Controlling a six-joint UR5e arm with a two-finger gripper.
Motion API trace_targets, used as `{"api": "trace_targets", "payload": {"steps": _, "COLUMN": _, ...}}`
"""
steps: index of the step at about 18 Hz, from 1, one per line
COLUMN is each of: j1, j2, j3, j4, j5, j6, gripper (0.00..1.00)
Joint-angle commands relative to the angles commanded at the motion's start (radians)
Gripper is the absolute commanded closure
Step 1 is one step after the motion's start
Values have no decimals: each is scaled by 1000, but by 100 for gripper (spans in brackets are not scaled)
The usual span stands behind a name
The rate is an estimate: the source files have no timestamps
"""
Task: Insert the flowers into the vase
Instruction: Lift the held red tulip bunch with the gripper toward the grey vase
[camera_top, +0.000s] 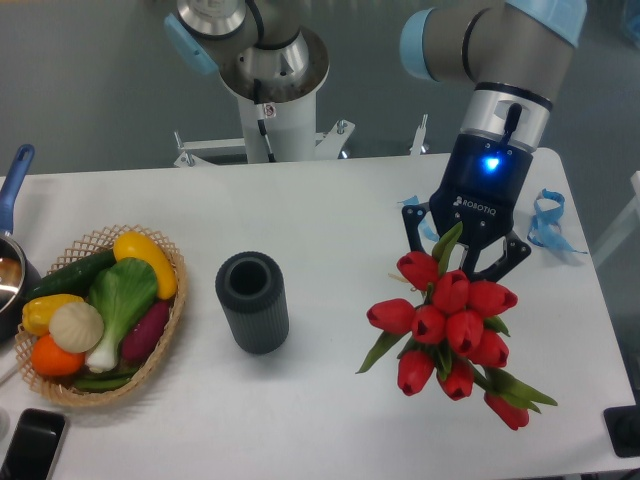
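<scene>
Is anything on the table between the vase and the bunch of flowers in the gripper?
No. In the camera view, only bare white table separates the vase from the flowers, which the gripper holds.

White table (330, 200) before a plain grey wall (90, 90)

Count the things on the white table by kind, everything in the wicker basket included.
Red tulip bunch: 0 (held above the table)
Dark grey ribbed cylinder vase: 1
Woven wicker basket: 1
Toy vegetables in the basket: about 8, some hidden
Black phone: 1
Blue-handled pan: 1
Blue ribbon: 1
Total: about 13
</scene>
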Motion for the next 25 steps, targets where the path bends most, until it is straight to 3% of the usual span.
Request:
{"api": "trace_targets", "payload": {"steps": 14, "j1": -31, "j2": -18, "j3": -8, "j4": 20, "j5": 0, "j6": 14, "gripper": 86}}
{"api": "trace_targets", "payload": {"steps": 18, "j1": -64, "j2": -44, "j3": -6, "j4": 83, "j5": -8, "j6": 14, "gripper": 86}}
{"api": "trace_targets", "payload": {"steps": 20, "j1": -67, "j2": -43, "j3": -9, "j4": 84, "j5": -15, "j6": 12, "gripper": 86}}
{"api": "trace_targets", "payload": {"steps": 25, "j1": -58, "j2": -20, "j3": -57, "j4": 84, "j5": -136, "j6": 12, "gripper": 86}}
